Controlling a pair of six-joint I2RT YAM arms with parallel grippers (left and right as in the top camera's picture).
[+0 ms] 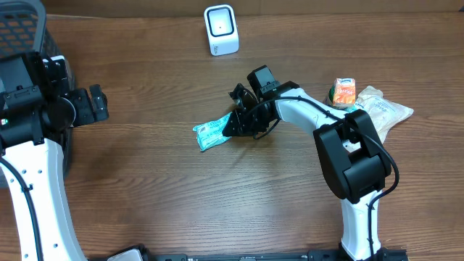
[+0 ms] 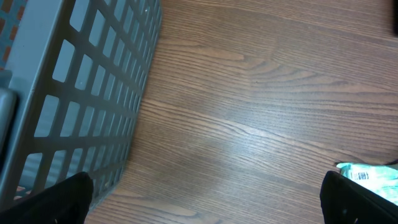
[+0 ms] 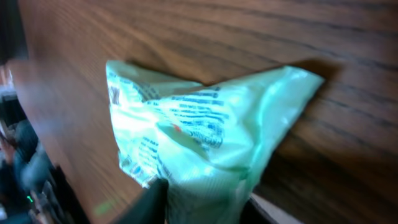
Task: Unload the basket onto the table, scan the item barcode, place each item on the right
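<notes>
A crumpled light-green packet point(image 1: 210, 134) with blue print lies on the wooden table near the middle. My right gripper point(image 1: 235, 123) is at its right end. In the right wrist view the packet point(image 3: 205, 130) fills the frame and its near end is between the dark fingers point(image 3: 152, 202), and the gripper point(image 3: 205, 208) is still closing on it. A barcode can be made out on the packet. A white scanner point(image 1: 221, 29) stands at the back of the table. My left gripper point(image 1: 98, 104) hovers far left, open and empty point(image 2: 205, 208). The packet's tip point(image 2: 373, 174) shows at the right edge of its view.
A grey mesh basket point(image 1: 22, 29) stands at the far left, close beside the left gripper point(image 2: 74, 81). On the right, behind the right arm, lie an orange juice carton point(image 1: 344, 92) and a pale plastic bag point(image 1: 384, 109).
</notes>
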